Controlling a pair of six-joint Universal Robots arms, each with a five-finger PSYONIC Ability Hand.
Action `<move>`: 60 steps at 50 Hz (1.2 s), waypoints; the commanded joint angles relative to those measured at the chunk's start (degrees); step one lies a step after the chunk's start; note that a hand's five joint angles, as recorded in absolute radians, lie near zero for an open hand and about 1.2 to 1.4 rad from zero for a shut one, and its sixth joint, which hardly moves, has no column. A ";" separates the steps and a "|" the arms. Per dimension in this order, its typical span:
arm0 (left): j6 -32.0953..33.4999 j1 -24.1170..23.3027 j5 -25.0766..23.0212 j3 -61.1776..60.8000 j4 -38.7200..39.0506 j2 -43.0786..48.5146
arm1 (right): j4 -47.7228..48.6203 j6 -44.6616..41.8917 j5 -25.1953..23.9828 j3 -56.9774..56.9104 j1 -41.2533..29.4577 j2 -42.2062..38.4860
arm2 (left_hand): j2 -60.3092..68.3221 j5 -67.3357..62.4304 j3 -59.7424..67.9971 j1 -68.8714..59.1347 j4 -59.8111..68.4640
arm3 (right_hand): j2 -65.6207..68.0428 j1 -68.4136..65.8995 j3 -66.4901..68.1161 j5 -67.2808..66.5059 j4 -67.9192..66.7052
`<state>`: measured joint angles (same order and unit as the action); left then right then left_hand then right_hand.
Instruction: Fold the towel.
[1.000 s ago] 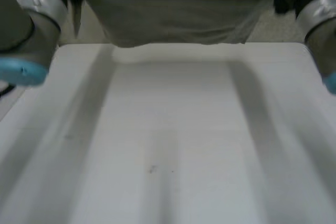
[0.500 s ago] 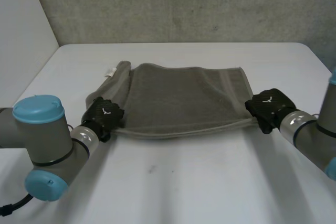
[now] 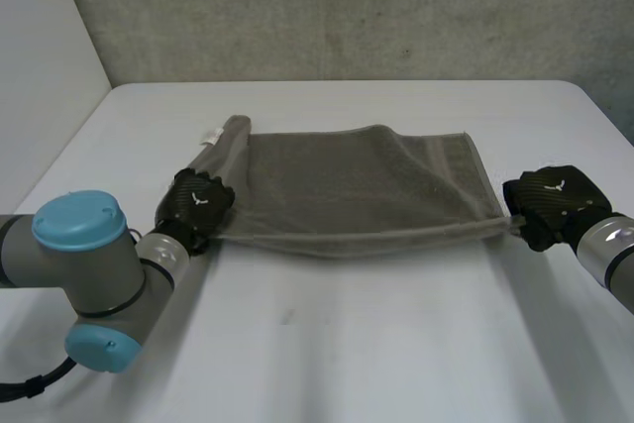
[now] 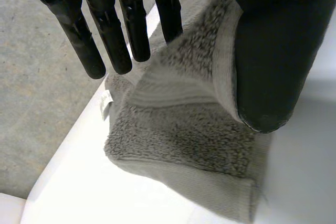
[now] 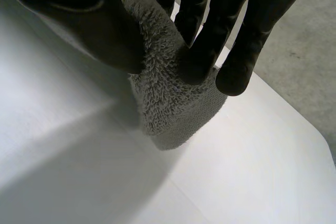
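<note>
White worktop (image 3: pixel 327 364) runs back to a rough grey concrete wall (image 3: pixel 347 7), and across its middle lies a grey-brown terry towel (image 3: pixel 357 180), already doubled over, its near edge drawn into a shallow sagging line between the two arms. The left robot hand (image 3: pixel 195 203) pinches the near-left corner, thumb (image 4: pixel 273 51) pressed onto the hem with the straight fingers on the other side. The right robot hand (image 5: pixel 210 30) clamps the near-right corner in the same way, a small wad of pile bulging out below its fingertips. The cloth is thick, looped and soft, with a flatter woven band near each short end and a stitched hem. Its far-left part is bunched into a loose roll carrying a small white label (image 3: pixel 211 136). The main risk, as I judge it, is that roll: if the edge is carried over now, the lump would be trapped inside and the fold would come out skewed and thick on one side. Pulling harder to flatten it could drag a corner out of a pinch (terry compresses and creeps under load), most likely on the right, where little cloth sits between thumb and fingers. Uneven lift between the arms would also leave the layers misaligned.
</note>
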<state>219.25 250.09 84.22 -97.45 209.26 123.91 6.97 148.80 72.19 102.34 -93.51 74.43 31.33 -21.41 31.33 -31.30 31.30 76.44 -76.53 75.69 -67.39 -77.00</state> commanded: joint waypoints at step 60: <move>-14.83 2.68 6.58 0.97 -4.47 -5.32 | -0.03 -0.62 0.41 0.05 0.88 0.01 | 48.67 -48.59 48.67 -48.70 48.70 | 3.56 -3.47 4.31 -2.61 -3.00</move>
<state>202.82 252.69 93.31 -89.16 204.41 125.87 7.63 148.20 72.72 102.50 -92.29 74.45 66.77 -56.18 66.68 -65.75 66.74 76.44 -76.53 75.69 -67.39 -77.01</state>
